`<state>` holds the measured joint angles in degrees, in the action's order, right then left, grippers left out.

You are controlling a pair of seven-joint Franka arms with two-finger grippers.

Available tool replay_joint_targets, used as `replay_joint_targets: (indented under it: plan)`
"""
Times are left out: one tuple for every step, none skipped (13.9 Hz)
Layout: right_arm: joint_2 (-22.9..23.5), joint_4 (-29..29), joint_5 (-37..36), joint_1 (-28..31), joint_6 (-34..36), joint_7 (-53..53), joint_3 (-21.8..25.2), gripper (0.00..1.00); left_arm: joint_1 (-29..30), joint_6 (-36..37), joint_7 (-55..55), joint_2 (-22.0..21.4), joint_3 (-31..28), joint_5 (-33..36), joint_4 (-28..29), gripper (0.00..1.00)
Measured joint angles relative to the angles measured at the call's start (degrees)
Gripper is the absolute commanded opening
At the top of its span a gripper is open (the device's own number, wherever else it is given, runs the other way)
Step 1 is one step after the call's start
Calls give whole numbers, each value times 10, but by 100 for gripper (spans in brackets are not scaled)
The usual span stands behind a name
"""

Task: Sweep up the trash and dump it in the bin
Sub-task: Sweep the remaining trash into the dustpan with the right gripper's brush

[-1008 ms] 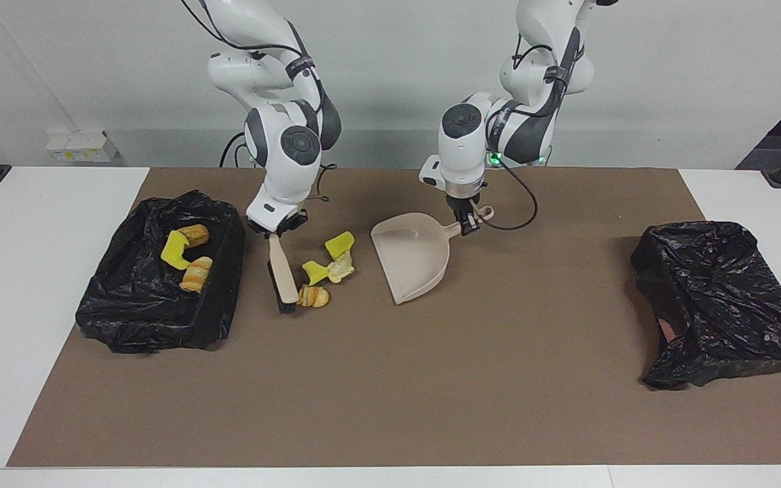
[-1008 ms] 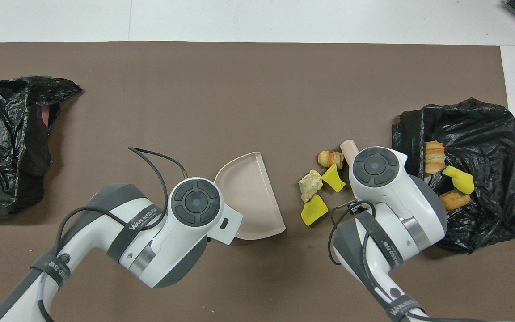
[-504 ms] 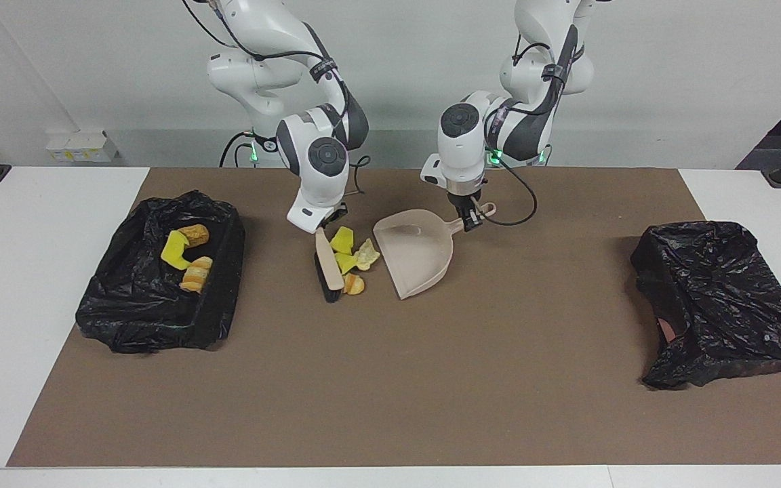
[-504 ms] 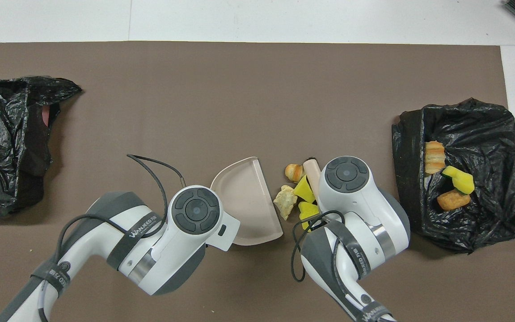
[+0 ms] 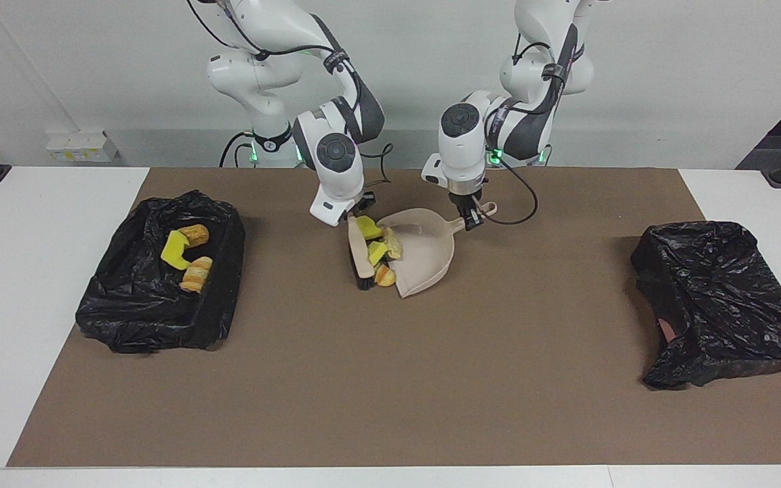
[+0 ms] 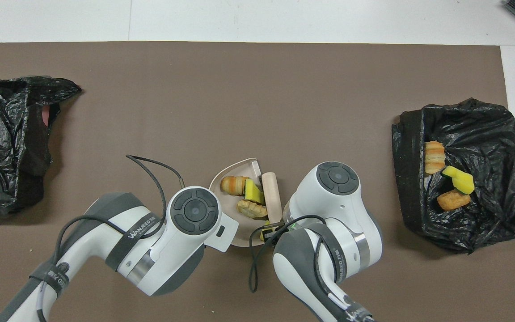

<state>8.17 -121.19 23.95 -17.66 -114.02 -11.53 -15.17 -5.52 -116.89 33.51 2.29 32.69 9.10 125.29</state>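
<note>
Facing view: right gripper (image 5: 355, 215) clamped on brush (image 5: 362, 261), long axis running away from robots, bristles down at dustpan (image 5: 424, 261) mouth. Left gripper (image 5: 470, 222) closed on dustpan handle; mouth faces right arm's end. Trash (image 5: 380, 252) at/in mouth, more in bin (image 5: 129, 318).

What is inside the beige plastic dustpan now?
In the beige plastic dustpan: a tan-orange bread chunk, a yellow sponge scrap, a pale chunk. Its handle end is covered by the arms.
</note>
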Motion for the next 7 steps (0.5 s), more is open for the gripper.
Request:
replay_joint_targets:
  plan:
    - [4,12,23,-8,1,0,0,0,0,0,7,0,0,0,0,0]
    - [6,25,34,-16,10,-5,0,0,1,0,13,0,-1,0,0,0]
    - [5,35,35,-17,27,-11,0,0,1,0,18,0,-2,0,0,0]
    - [0,46,31,-14,51,-15,2,0,1,0,26,0,-2,0,0,0]
    - [-9,57,20,-7,78,-17,5,0,2,0,40,0,-3,0,0,0]
    - [-24,67,1,7,110,-19,8,0,5,0,61,0,-4,0,0,0]
    - [-43,73,-16,25,143,-20,9,0,6,-1,87,0,-8,0,0,0]
